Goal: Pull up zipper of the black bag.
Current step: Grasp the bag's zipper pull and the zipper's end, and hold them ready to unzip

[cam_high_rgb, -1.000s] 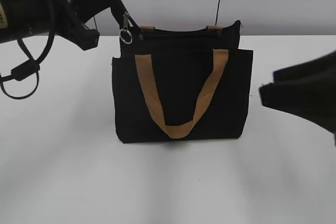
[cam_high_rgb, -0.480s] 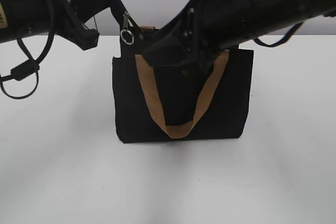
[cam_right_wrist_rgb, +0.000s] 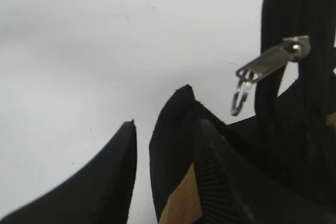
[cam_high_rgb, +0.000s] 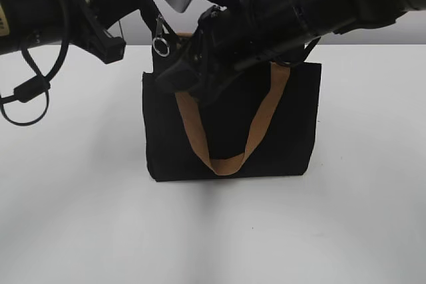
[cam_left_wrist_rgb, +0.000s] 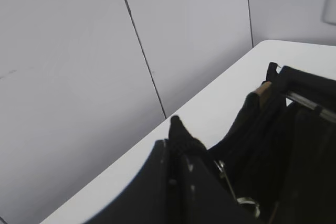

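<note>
Holding the upper left corner of the black bag (cam_high_rgb: pixel 229 121) with my left gripper (cam_high_rgb: pixel 145 1), I have the fingers pinched together on the fabric there, and the corner is lifted a little above the rest of the top edge. The bag stands upright on the white table (cam_high_rgb: pixel 73 197), with its tan strap handle (cam_high_rgb: pixel 229 124) hanging in a loop on the front panel. Just beside my left fingers, the silver pull tab (cam_high_rgb: pixel 160 34) of the zipper hangs down from this same corner, and a small ring (cam_high_rgb: pixel 160 46) is on its end.

My right gripper (cam_high_rgb: pixel 174 76) reaches across the front of the bag, with the fingertips close under the pull tab but not touching it. In the right wrist view the two fingers (cam_right_wrist_rgb: pixel 173 145) stand a small way apart with a black corner of the bag showing between them, so this gripper is parted and holds nothing. The pull tab (cam_right_wrist_rgb: pixel 270 59) lies tilted above and to the right of these fingers.
</note>
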Controlling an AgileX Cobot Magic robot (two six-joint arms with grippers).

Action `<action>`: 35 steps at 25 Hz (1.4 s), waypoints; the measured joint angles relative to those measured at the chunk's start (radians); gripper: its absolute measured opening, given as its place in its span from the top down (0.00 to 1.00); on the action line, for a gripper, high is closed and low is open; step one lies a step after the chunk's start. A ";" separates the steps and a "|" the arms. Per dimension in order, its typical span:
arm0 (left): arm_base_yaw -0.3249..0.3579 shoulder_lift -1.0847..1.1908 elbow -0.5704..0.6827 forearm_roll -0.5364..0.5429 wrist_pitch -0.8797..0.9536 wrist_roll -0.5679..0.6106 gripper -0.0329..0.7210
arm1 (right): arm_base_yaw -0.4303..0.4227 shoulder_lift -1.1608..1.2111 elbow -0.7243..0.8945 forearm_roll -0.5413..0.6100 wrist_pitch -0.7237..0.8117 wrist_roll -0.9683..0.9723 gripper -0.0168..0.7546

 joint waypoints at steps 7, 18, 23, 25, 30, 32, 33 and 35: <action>0.000 0.000 0.000 0.000 0.000 0.000 0.96 | 0.000 0.026 -0.006 0.000 -0.065 -0.001 0.60; 0.000 0.000 0.000 0.000 0.001 0.000 0.96 | 0.000 0.032 -0.008 0.114 -0.083 -0.020 0.60; 0.000 0.000 0.000 0.000 0.001 0.000 0.96 | 0.000 0.032 -0.008 0.163 -0.085 -0.034 0.66; 0.000 0.000 0.000 0.000 0.001 0.000 0.96 | 0.000 0.032 -0.008 0.167 -0.085 -0.035 0.71; 0.000 0.000 0.000 0.000 0.001 0.000 0.96 | 0.000 0.032 -0.008 0.172 -0.085 -0.036 0.79; 0.000 0.000 0.000 0.000 0.001 0.000 0.96 | 0.000 0.032 -0.008 0.172 -0.085 -0.037 0.81; 0.000 0.000 0.000 0.000 0.001 0.000 0.96 | 0.000 0.032 -0.008 0.172 -0.085 -0.037 0.82; 0.000 0.000 0.000 0.000 0.001 0.000 0.96 | 0.000 0.032 -0.008 0.172 -0.085 -0.038 0.86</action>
